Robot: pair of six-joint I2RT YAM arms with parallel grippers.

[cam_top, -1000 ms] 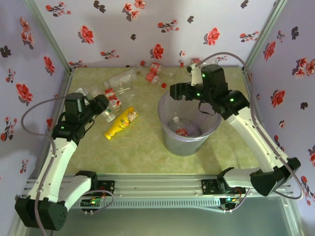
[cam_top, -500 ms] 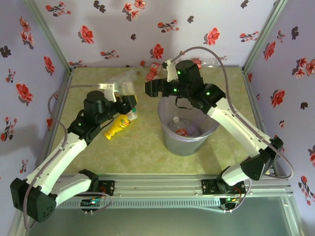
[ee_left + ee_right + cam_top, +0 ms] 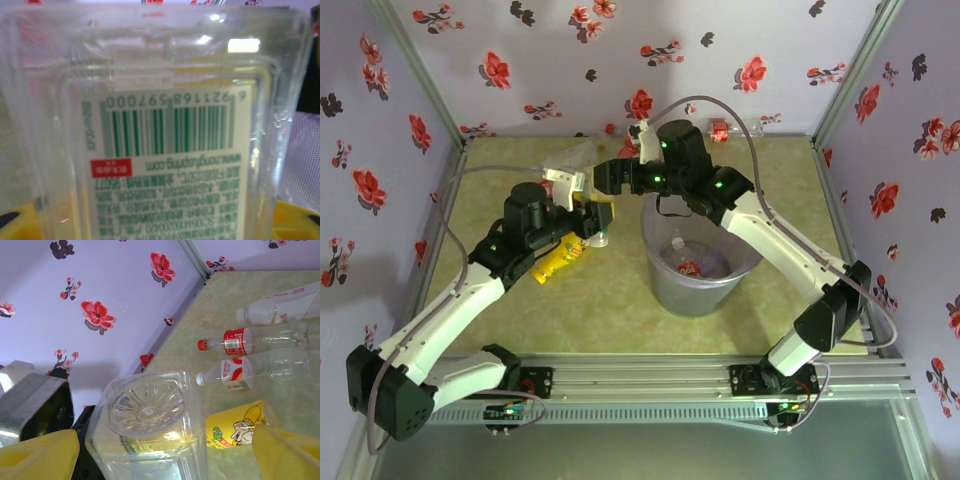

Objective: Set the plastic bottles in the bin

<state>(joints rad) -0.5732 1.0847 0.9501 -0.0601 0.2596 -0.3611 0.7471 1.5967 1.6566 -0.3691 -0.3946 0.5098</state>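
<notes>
The left gripper [image 3: 592,218] is clamped on a clear bottle [image 3: 165,125], its yellow fingers [image 3: 300,222] pressing the bottle's sides. The wrist view shows the bottle up close: a pale label with a green barcode and small print.

In the top view this bottle is off the table, just left of the bin [image 3: 660,285] and not over its rim. It hangs above the base end of a yellow bottle [image 3: 560,258] that lies on the table.

The right gripper [image 3: 162,455] is spread wide and grips nothing. The held bottle's ribbed base faces its camera and sits between its two yellow fingers [image 3: 40,455], with a gap on each side.

The bin stands upright right of the table's middle. One bottle with a red label [image 3: 688,265] lies in it.

Two red-labelled bottles [image 3: 250,340] lie side by side on the table. One has a red cap and the other a white one. Another clear bottle [image 3: 570,155] lies by the back wall.
</notes>
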